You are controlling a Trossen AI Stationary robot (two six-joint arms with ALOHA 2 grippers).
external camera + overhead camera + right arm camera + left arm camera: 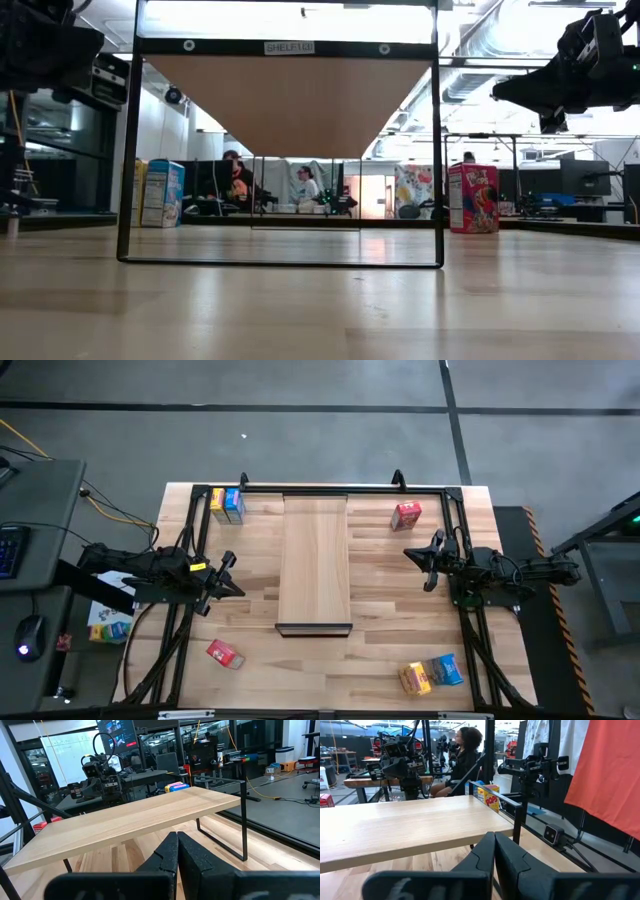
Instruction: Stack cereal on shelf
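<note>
Six cereal boxes lie around the shelf (316,560), which you use as the landmark; none rests on it. Locate them as follows in the high view:

- A yellow box (217,502) and a blue box (234,505) stand touching each other, left of the shelf's far end.
- One red box (406,515) stands right of the shelf's far end. In the low view its front shows colourful cartoon print; the lettering is too small to read with certainty.
- A second red box (224,653) lies left of the shelf's near end, past its black lip (314,628).
- A second yellow box (415,678) and a second blue box (445,669) lie side by side, right of the near end.

Note the white tag on the shelf frame in the low view; it reads "SHELF" followed by unclear characters. In the left wrist view, the yellow box carries the word "POPS".

Confirm the left gripper (226,572) sits just left of the shelf, fingers pressed together, holding nothing. Confirm the right gripper (425,557) sits right of the shelf, likewise fully closed and empty.
</note>
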